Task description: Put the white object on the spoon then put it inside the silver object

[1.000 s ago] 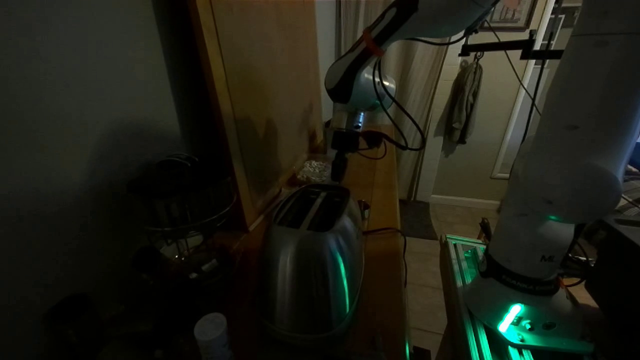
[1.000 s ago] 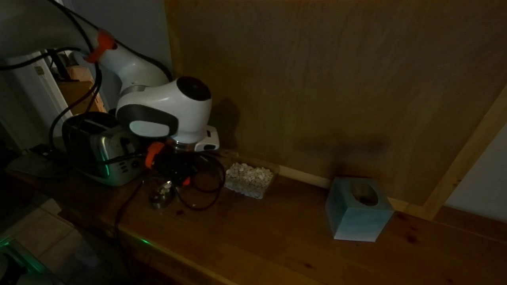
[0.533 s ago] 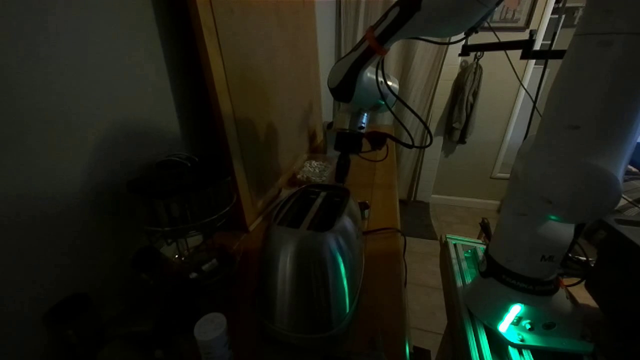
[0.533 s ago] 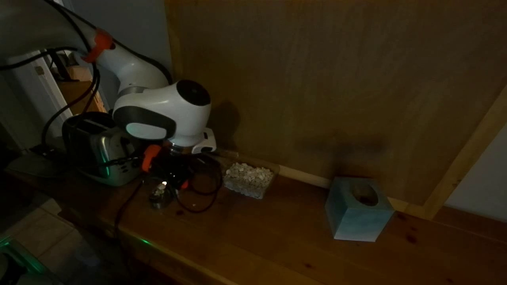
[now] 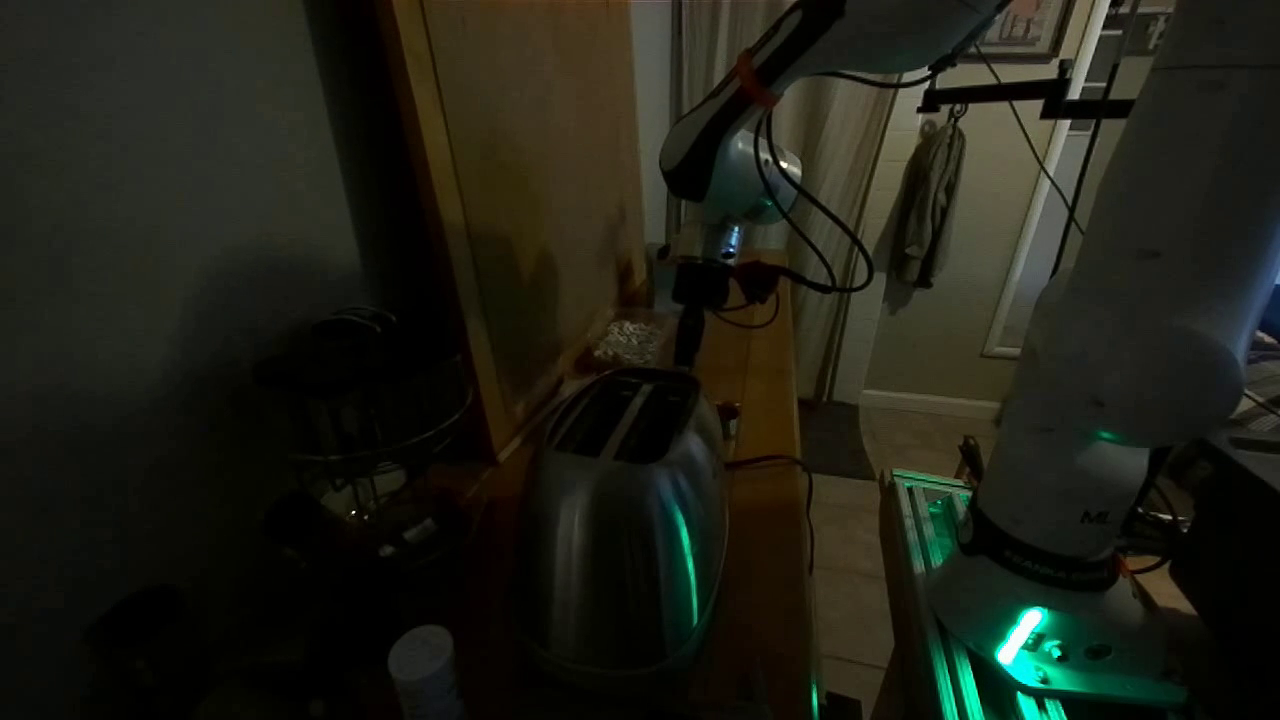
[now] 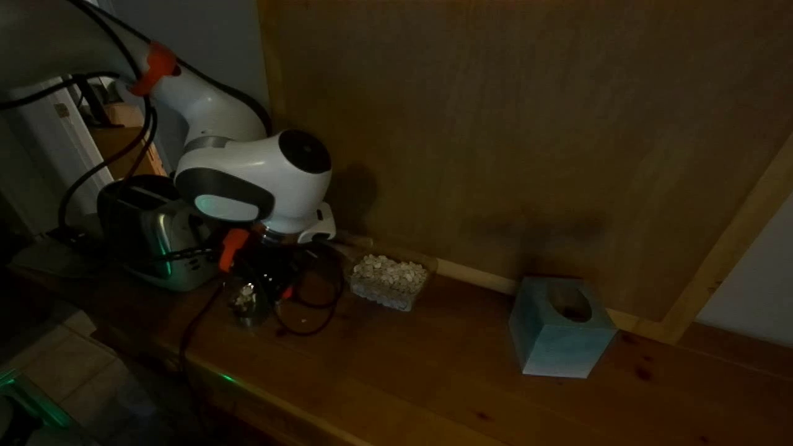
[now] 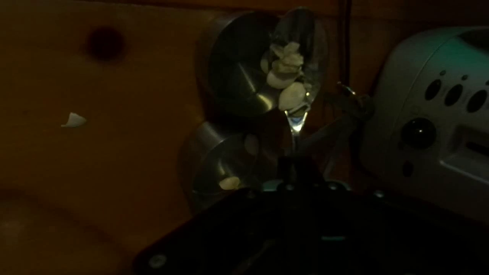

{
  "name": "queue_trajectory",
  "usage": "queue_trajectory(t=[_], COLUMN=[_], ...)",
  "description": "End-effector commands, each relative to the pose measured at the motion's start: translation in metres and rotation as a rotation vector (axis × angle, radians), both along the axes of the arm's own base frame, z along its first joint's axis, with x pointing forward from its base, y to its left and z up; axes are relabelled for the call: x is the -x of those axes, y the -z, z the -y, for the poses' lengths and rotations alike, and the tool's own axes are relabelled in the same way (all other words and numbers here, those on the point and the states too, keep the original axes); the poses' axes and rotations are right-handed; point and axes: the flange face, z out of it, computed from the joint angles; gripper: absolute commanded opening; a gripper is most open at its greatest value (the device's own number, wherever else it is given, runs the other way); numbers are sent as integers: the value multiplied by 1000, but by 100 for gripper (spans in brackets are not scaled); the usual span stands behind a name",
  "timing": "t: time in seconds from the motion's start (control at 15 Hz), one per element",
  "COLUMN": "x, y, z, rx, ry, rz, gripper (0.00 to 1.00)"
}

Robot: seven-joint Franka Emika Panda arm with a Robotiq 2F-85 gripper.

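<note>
My gripper (image 7: 296, 168) (image 5: 688, 345) is shut on a metal spoon (image 7: 301, 26). The spoon's bowl holds several white flat pieces (image 7: 288, 70), also visible in an exterior view (image 6: 245, 293). The bowl overlaps the right rim of a round steel cup (image 7: 237, 72); I cannot tell its height above it. A second steel cup (image 7: 214, 164), with white pieces in it, sits nearer the gripper and is partly hidden by it. The silver toaster (image 7: 408, 72) stands right of the spoon in the wrist view, and shows in both exterior views (image 5: 625, 540) (image 6: 158, 235). The spoon's handle is hidden in the jaws.
A clear tray of white pieces (image 6: 390, 279) stands by the wooden panel (image 6: 471, 155). A blue tissue box (image 6: 560, 334) is further along the counter. A white piece (image 7: 74, 120) lies on the wood. A cord (image 5: 775, 460) runs from beside the toaster over the counter's edge.
The gripper has moved slightly right in one exterior view and slightly left in the other view. The white pieces on the spoon now show more clearly over the cup.
</note>
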Motion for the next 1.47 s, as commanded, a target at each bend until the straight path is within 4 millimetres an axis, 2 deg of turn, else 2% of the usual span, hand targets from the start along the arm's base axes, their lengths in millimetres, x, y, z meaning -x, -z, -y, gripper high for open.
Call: queue_trajectory(t=[0.0,0.47,1.4], x=[4,8,2], y=[-5,-8,-7], z=[1,3,5], rx=[-8,-73,-90], ry=[15,-5,21], rz=[39,33,36], gripper=[2,2,2])
